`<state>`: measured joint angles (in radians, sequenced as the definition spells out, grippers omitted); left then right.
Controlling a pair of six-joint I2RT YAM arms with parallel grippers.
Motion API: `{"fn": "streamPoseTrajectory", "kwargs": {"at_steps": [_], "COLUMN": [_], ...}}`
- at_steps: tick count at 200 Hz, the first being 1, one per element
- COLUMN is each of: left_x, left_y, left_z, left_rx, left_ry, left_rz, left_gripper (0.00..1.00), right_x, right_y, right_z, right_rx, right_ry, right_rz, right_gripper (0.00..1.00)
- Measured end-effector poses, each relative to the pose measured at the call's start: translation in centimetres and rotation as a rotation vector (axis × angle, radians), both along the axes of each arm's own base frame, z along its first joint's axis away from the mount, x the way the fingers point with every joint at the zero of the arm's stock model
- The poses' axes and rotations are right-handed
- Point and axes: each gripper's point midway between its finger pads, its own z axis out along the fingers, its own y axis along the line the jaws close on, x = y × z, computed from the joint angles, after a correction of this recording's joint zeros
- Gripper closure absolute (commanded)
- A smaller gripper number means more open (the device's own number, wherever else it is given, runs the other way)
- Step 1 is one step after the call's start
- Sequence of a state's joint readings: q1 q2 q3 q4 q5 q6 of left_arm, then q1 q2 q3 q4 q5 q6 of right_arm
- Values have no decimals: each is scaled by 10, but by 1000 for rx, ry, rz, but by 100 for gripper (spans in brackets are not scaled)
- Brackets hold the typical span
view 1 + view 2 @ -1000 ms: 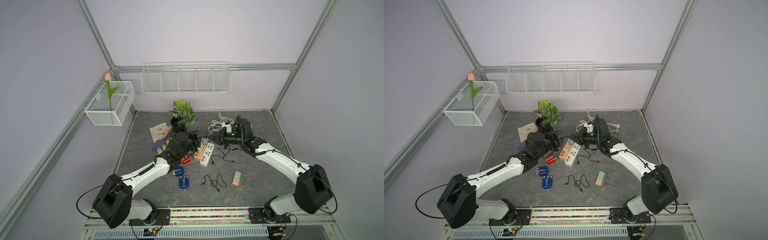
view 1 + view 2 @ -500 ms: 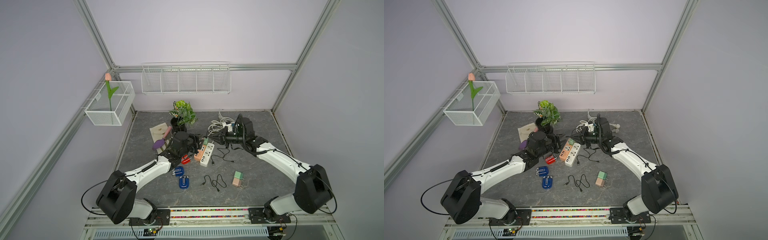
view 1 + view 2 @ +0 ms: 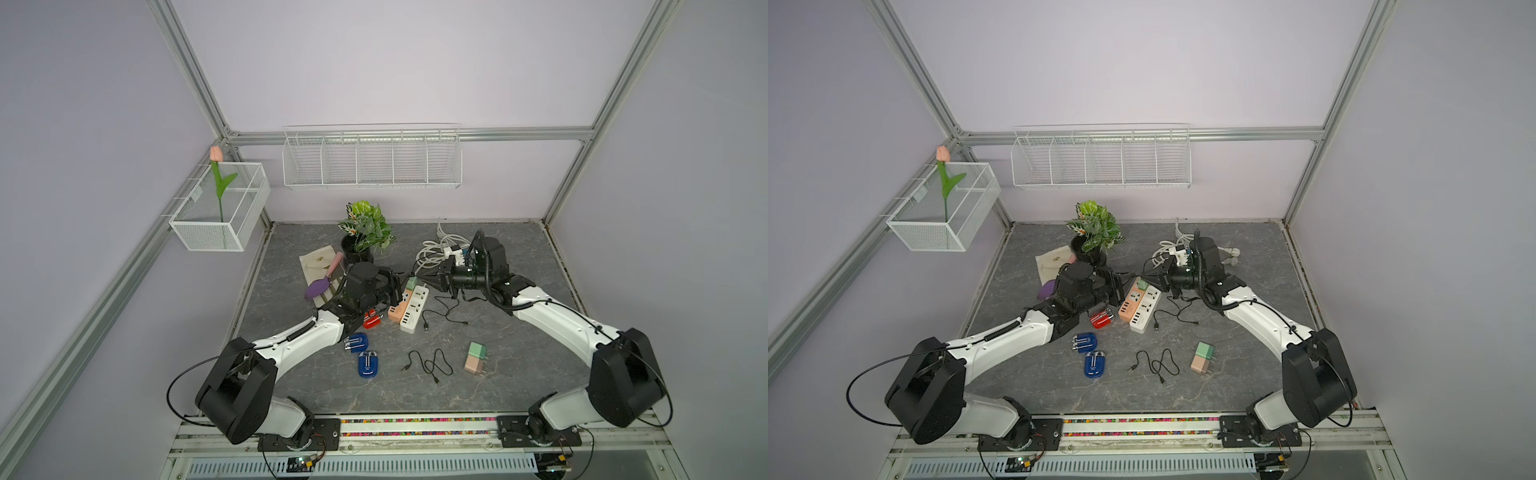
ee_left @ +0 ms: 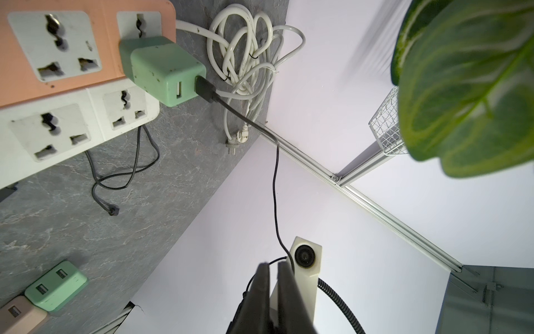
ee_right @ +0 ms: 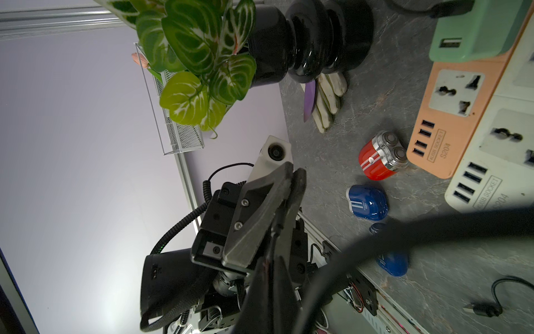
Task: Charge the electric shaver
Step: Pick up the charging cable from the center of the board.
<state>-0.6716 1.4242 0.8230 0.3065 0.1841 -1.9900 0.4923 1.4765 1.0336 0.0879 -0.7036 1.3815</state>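
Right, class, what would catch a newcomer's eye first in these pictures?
The left arm and right arm reach in and almost meet over the far end of the orange power strip at the centre. A mint-green charger is plugged into it, its black cable running to the shut right claw. Behind stands a leafy potted plant.

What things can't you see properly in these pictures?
Black cable tip, left wrist view: hidden inside the shut right end effector.
One blue shaver, right wrist view: crossed by the blurred cable.
Red shaver, in both top views: partly covered by the left arm.
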Motion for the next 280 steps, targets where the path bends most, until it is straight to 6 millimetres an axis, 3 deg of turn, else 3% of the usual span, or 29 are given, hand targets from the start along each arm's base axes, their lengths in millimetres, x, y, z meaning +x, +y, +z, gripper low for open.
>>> {"fn": "streamPoseTrajectory", "kwargs": {"at_steps": [48, 78, 96, 164, 205, 248, 280], "left_x": [0, 1, 2, 5, 4, 3, 2], "left_y": [0, 0, 2, 3, 2, 0, 1], "left_z": [0, 0, 1, 2, 2, 2, 1], "left_rx": [0, 1, 3, 9, 11, 12, 17], "left_ry": [0, 0, -3, -15, -17, -18, -13], "left_rz": [3, 4, 14, 43, 42, 36, 37], "left_gripper": [100, 100, 100, 100, 100, 100, 100], "right_x": [0, 0, 0, -3, 4, 8, 11], "right_y": [0, -1, -1, 8, 9, 14, 17], "right_z": [-2, -4, -6, -10, -5, -19, -19], "right_rx": [1, 1, 2, 17, 42, 32, 40], "right_ry": [1, 16, 21, 64, 69, 108, 113], "right_rz": [-1, -11, -16, -52, -85, -94, -96], "right_gripper": [92, 55, 45, 56, 69, 71, 78]}}
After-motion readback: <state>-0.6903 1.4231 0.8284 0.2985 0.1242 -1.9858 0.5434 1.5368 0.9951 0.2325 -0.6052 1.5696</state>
